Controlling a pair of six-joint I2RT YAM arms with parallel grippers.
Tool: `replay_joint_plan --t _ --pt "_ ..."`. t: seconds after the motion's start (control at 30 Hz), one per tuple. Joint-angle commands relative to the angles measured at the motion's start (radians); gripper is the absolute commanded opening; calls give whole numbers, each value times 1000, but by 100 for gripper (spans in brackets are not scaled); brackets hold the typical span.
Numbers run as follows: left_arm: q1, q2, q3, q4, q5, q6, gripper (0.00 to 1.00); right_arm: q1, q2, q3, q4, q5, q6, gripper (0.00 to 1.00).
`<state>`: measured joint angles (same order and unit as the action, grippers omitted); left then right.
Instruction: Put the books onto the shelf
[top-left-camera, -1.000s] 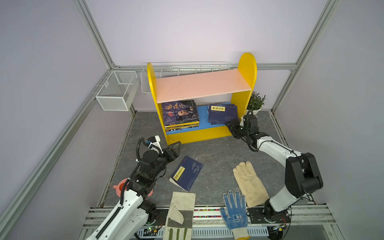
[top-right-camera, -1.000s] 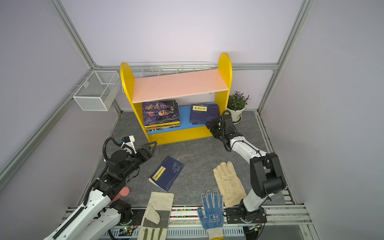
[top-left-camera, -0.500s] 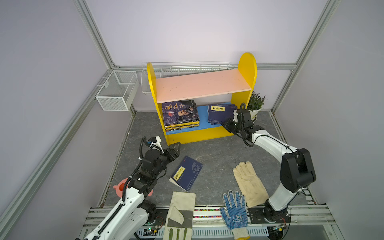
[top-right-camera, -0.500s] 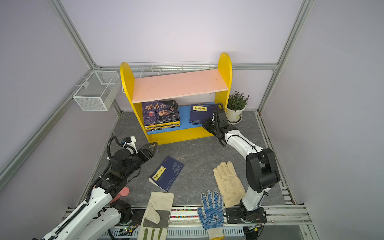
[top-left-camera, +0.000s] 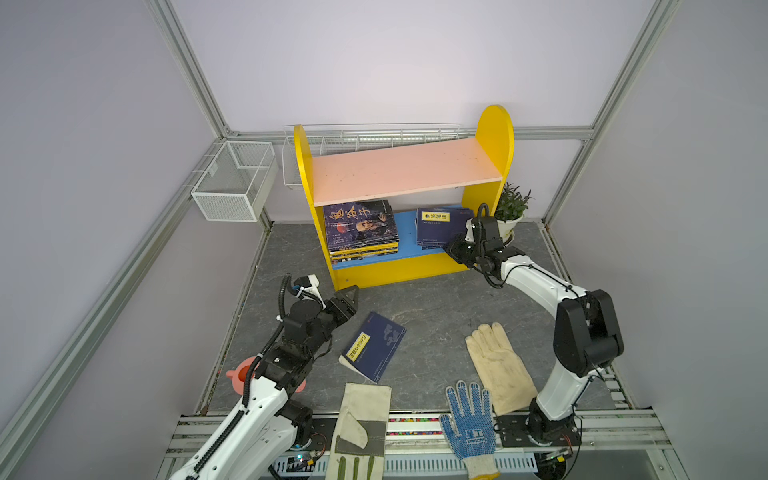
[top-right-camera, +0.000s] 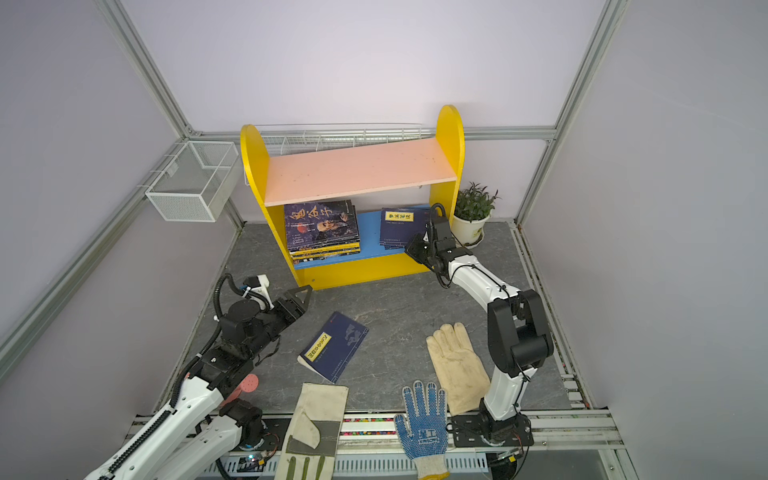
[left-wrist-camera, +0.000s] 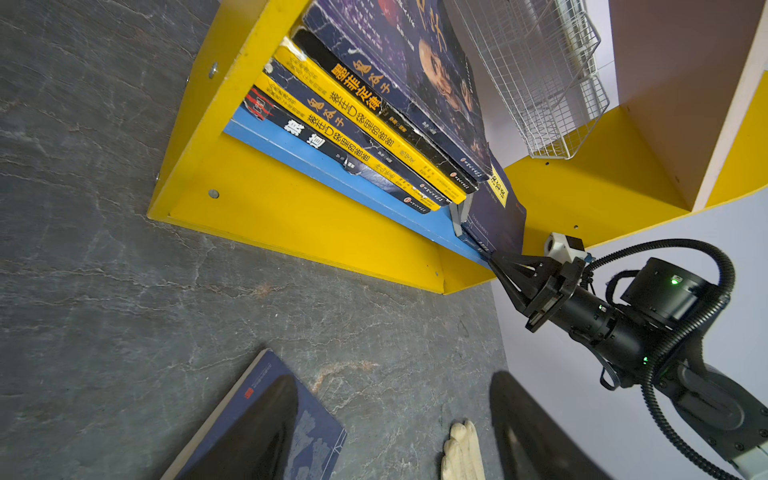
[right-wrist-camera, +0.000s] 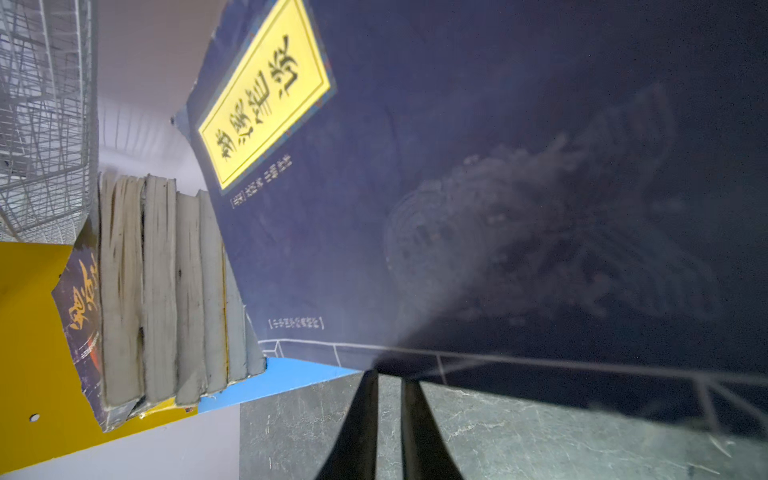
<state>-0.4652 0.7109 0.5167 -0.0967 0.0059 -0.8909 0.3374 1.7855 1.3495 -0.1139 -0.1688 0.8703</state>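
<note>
Two piles of books lie flat on the blue lower board of the shelf. The taller pile, with a dark purple-blue cover on top, sits at the shelf's left end. The navy pile, with a yellow title label on top, sits toward its right end and juts a little past the board's front edge. The right gripper is at the shelf's right front corner. In the right wrist view its fingers are drawn almost together with only a sliver between them, and their tips meet the front edge of the top navy cover; whether they nip anything I cannot tell. A loose navy book lies cover up on the grey floor, well in front of the shelf and skewed to its front. The left gripper hangs near the shelf's left front corner with its jaws spread wide and nothing between them, apart from that book. Farther out from the shelf's front lie a cream glove, a blue-dotted glove and a canvas glove. A potted plant stands just beside the shelf's right panel.
</note>
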Motion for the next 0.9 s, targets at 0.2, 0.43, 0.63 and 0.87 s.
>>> replay_joint_plan --t 0.2,0.43,0.63,0.87 --pt "-3 -16 -24 -19 -24 -19 74 -44 13 15 61 48 9 19" --pt "-3 -8 10 -110 -66 20 74 -45 -16 -39 162 1 -17 25" --pt "-3 5 48 -246 -133 73 74 -29 -82 -71 129 -7 -103 31" --pt "-3 133 91 -404 -149 155 73 119 -236 -203 -22 63 -366 45"
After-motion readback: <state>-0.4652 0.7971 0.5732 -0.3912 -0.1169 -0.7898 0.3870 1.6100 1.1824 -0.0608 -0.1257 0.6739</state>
